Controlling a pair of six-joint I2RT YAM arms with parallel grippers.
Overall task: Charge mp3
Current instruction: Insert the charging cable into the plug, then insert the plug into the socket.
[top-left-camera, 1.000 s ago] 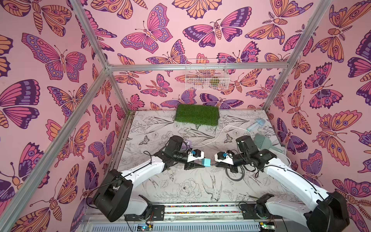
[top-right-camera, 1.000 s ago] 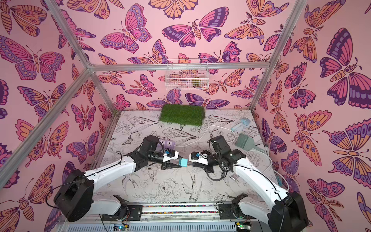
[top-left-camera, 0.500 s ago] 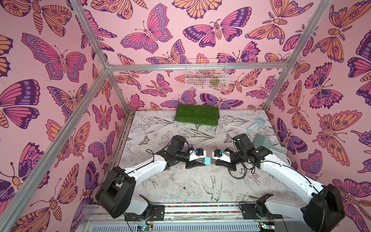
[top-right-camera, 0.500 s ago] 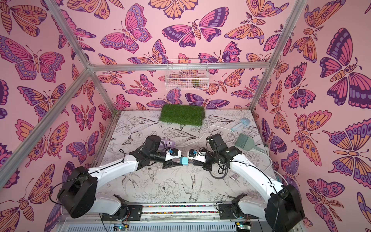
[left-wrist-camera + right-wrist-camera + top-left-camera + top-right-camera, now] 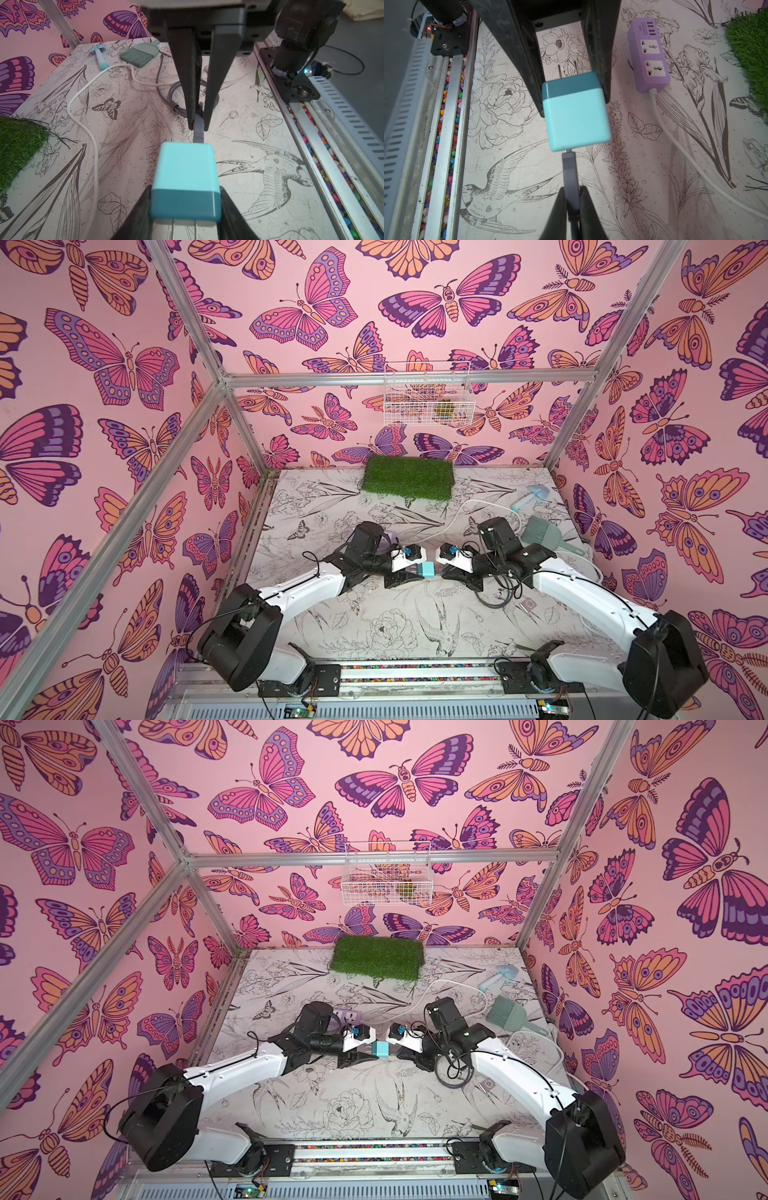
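Above the flower-printed tabletop [image 5: 374,626], our left gripper [image 5: 185,209] clamps the two-tone teal cube charger [image 5: 185,182] mid-table; our right gripper [image 5: 573,199] pinches the grey cable plug [image 5: 570,172] at its port. Farther back lies the lilac power strip [image 5: 648,52].

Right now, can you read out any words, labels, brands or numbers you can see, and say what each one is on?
Purple power strip: a small dark print beside its USB ports, too blurred to read.
Teal charger block: no print on the faces that show.
Grey plug: no print visible.
Nothing else carries text.
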